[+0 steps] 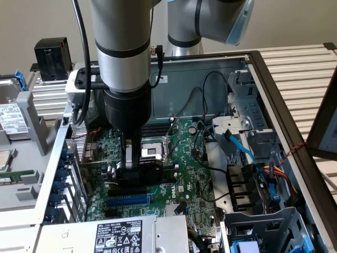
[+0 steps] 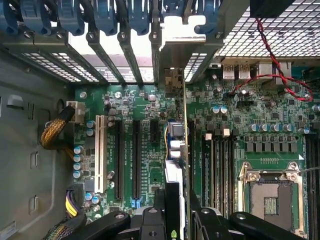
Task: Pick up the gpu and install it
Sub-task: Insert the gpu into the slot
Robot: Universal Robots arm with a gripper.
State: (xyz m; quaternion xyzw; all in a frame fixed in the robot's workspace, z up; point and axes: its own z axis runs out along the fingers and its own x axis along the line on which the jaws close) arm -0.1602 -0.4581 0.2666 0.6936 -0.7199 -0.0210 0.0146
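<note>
My gripper [image 1: 132,167] is shut on the gpu [image 1: 151,164], a short card with a black shroud and a silver end bracket [image 1: 110,171]. I hold it upright, low over the green motherboard [image 1: 184,182] inside the open computer case. In the wrist view the gpu [image 2: 174,145] is seen edge-on between my gripper's [image 2: 177,212] black fingers. Its bracket [image 2: 172,47] reaches the open rear slot of the case. The card runs along a black expansion slot beside the memory slots [image 2: 220,160]. Whether its edge sits in the slot is hidden.
Two black slots [image 2: 127,160] and a white slot [image 2: 98,155] lie beside the card. The CPU socket [image 2: 270,195] is on its other side. A power supply [image 1: 116,234], blue and black cables [image 1: 245,153] and a drive cage [image 1: 263,226] crowd the case.
</note>
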